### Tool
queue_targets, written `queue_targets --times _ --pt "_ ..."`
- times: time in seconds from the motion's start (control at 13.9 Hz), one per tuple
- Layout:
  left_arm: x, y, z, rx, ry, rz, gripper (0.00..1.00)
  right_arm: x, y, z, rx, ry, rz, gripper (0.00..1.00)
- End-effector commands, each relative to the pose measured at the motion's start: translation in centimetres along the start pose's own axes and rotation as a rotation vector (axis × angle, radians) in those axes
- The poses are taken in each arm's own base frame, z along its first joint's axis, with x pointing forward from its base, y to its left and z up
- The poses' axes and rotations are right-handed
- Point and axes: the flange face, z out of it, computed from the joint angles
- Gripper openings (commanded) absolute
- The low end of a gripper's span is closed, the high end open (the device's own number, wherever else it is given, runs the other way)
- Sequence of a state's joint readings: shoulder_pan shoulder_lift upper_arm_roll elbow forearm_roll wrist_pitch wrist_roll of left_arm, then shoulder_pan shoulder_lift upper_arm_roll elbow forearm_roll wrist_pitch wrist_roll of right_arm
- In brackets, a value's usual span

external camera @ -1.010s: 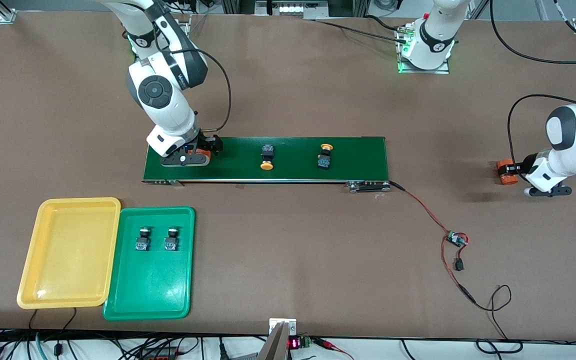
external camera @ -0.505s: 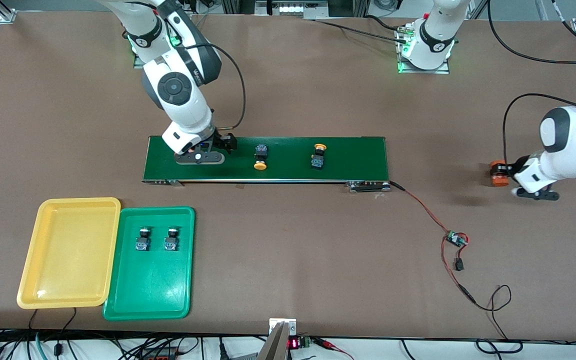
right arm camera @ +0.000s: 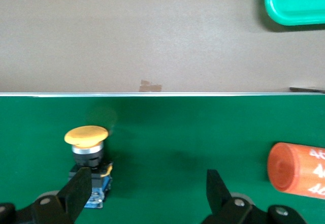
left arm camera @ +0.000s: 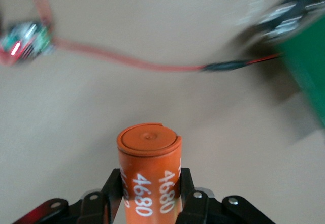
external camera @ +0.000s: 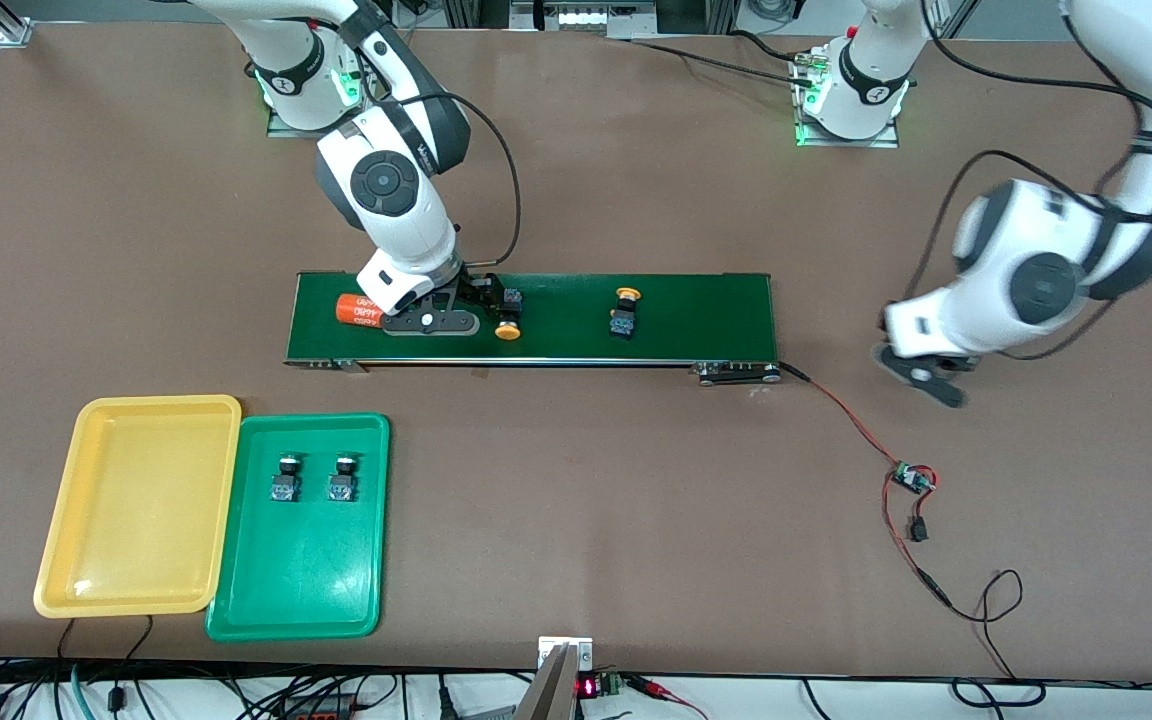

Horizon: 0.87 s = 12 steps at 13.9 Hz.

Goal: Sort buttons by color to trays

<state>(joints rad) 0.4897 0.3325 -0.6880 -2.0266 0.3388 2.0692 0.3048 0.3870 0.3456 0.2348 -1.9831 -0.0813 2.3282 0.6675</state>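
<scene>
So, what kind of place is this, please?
Probably a robotics lab test bench: two arms bolted to a brown table, a small conveyor belt with loose wiring, and sorting trays.

Motion blur smears the left hand [external camera: 921, 378] over the brown surface [external camera: 636, 480] in the front view (its orange cylinder [left arm camera: 151, 176], cropped below, shows only from the wrist).

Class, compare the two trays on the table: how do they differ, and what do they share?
The yellow tray is empty; the green tray holds two buttons. The yellow tray lies closer to the right arm's end of the table, and the green tray reaches nearer the front camera. Both are shallow, rectangular, round-cornered, side by side.
</scene>
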Motion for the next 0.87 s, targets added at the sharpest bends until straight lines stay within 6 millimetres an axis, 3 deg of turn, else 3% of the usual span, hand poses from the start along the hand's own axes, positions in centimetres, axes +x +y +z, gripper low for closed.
queue_targets --times 0.0,0.22,0.29,0.43,0.58,0.79 --pt "2.4 5.9 -1.5 0.057 -0.018 0.147 0.0 0.1 -1.5 0.1 -0.011 -0.002 0.018 1.0" --pt "5.9 14.6 -1.6 0.071 -0.01 0.386 0.0 0.4 -2.3 1.0 -0.008 -0.009 0.02 1.0" --pt "6.4 16.2 -1.3 0.071 -0.014 0.453 0.0 0.5 -2.3 1.3 -0.008 -0.013 0.022 1.0" --pt "7.5 18.0 -0.9 0.068 0.025 0.614 0.0 0.6 -2.4 2.1 -0.011 -0.02 0.029 1.0" --pt "8.7 18.2 0.0 0.064 0.102 0.77 0.0 0.9 -2.3 3.1 -0.031 -0.015 0.008 0.98" --pt "9.2 18.6 1.4 0.062 0.133 0.899 0.0 1.1 -2.1 3.7 -0.039 -0.018 0.006 0.8"
